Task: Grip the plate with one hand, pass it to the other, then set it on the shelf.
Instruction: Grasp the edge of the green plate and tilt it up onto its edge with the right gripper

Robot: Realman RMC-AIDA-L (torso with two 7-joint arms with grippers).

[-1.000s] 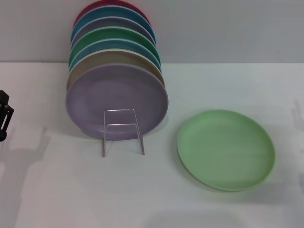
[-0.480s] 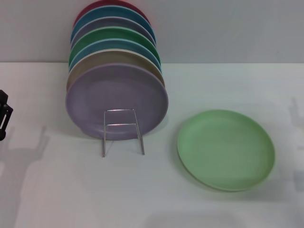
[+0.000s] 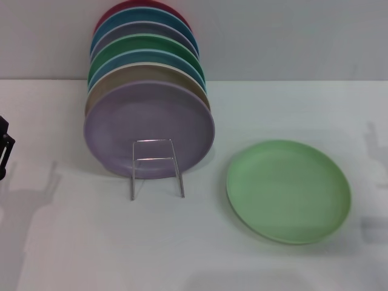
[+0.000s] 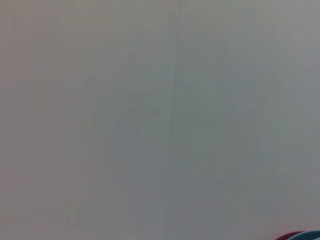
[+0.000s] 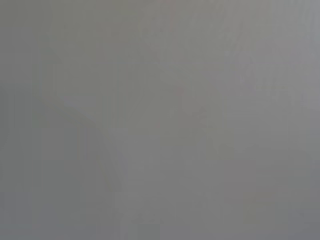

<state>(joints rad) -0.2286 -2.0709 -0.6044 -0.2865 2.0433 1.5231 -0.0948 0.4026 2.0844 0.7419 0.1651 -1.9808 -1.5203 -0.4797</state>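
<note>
Nearest you, the pale mint-green plate [image 3: 288,191] lies flat on the white desk [image 3: 79,248], toward the right side, untouched and well apart from either arm. It has not shifted over the last second.

Farther back and to the left stands the wire plate rack [image 3: 156,167], its small front loop and two legs in front of the lilac plate [image 3: 148,129], which leans upright at the head of a row of coloured plates [image 3: 145,54] reaching toward the wall.

At the far left edge you see a sliver of the left claw [image 3: 5,147]. Over the last second it has slipped a little farther out of frame; whether its fingers stand apart or together cannot be told. The right claw is out of view; only a faint shadow on the desk at the right has moved left.

Judgement: the first grip is not yet begun, and the arms appear only to be repositioning.
</note>
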